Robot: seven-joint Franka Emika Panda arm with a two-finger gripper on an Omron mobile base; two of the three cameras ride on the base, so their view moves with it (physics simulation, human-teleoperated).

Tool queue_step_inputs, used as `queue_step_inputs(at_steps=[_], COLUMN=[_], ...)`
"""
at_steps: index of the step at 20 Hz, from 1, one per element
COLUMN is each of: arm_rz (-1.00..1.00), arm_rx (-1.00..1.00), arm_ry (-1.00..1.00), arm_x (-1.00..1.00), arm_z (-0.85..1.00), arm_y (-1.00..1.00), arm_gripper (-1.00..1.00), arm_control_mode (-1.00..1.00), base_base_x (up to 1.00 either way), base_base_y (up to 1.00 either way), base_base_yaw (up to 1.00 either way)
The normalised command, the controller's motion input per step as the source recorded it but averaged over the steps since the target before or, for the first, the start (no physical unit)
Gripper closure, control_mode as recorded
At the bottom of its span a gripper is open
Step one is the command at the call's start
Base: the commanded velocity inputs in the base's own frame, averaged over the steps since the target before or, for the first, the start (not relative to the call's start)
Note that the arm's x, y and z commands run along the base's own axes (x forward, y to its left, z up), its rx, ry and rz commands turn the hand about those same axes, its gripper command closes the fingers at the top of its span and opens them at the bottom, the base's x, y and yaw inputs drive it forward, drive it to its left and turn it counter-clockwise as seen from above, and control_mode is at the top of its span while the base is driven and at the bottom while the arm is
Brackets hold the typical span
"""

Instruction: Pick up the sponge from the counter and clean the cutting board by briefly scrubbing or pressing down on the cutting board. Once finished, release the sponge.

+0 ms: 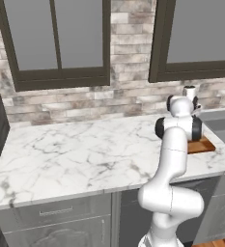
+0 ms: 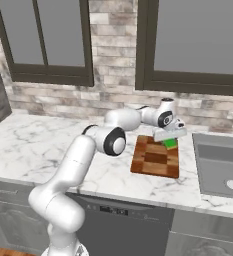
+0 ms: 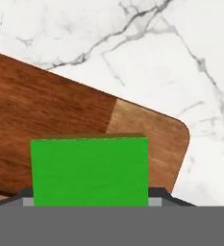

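Over the cutting board (image 2: 155, 157), your gripper (image 2: 170, 140) was clenched on the sponge (image 3: 89, 170); you needed flat, even downward pressure.

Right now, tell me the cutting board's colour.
Reddish-brown wood in lighter and darker blocks; the cutting board shows best in the right base view.

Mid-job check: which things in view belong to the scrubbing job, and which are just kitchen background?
Job:
- sponge, gripped in the gripper
- cutting board, beneath the sponge
- counter, carrying the board

Background:
- sink, beside the board
- windows
- brick wall
- cabinet drawers
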Motion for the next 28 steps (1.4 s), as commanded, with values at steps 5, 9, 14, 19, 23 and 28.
queue_step_inputs(at_steps=[5, 9, 14, 19, 23, 28], arm_rz=[-0.03, -0.02, -0.05, -0.08, -0.08, -0.08], arm_rx=[0.0, 0.0, 0.02, 0.01, 0.0, 0.0], arm_ry=[0.0, 0.0, 0.0, 0.0, 0.0, 0.0], arm_x=[-0.47, -0.76, -0.73, -0.48, -0.49, -0.6], arm_z=[-0.36, -0.43, -0.55, -0.59, -0.54, -0.54], arm_y=[-0.75, -0.48, 0.2, 0.64, 0.76, 0.79], arm_gripper=[1.0, 1.0, 1.0, 1.0, 1.0, 1.0], arm_control_mode=[-1.0, -1.0, -1.0, -1.0, -1.0, -1.0], base_base_x=[0.0, 0.0, 0.0, 0.0, 0.0, 0.0], base_base_y=[0.0, 0.0, 0.0, 0.0, 0.0, 0.0], base_base_yaw=[0.0, 0.0, 0.0, 0.0, 0.0, 0.0])
